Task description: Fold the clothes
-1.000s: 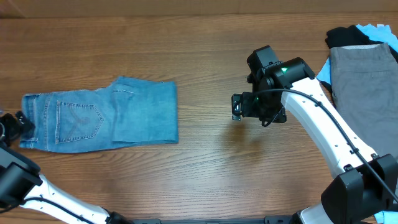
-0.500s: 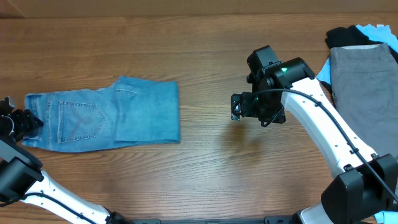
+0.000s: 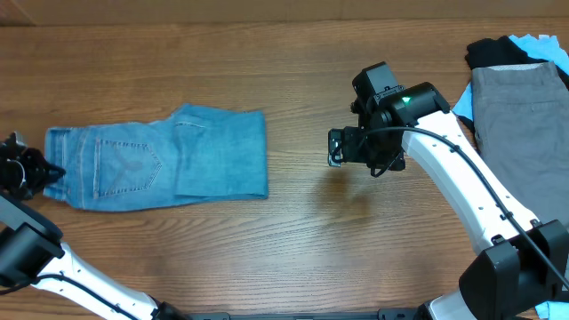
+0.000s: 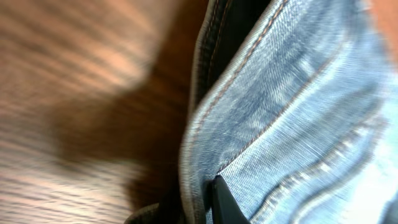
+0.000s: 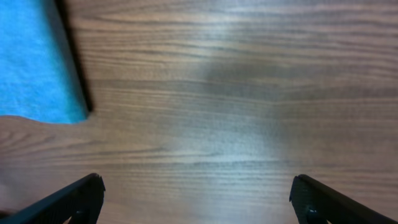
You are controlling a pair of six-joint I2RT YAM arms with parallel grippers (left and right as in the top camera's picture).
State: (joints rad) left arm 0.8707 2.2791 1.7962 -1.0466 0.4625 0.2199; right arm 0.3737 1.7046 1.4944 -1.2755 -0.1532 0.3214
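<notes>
The clothes, light-blue jeans, lie folded flat on the left of the wooden table, a back pocket facing up. My left gripper is at their left end, shut on the waistband edge. In the left wrist view, denim fills the right half of the frame and a dark fingertip presses the seamed hem. My right gripper hovers over bare wood at mid-table, right of the jeans, open and holding nothing. Its view shows both fingertips wide apart and a blue cloth corner at the upper left.
A pile of other garments sits at the far right edge: grey trousers, a black piece and a light-blue piece. Bare wood lies between the jeans and the right arm.
My left gripper has closed on the jeans' left end, and the jeans have slid a little to the right. The right arm has barely moved.
</notes>
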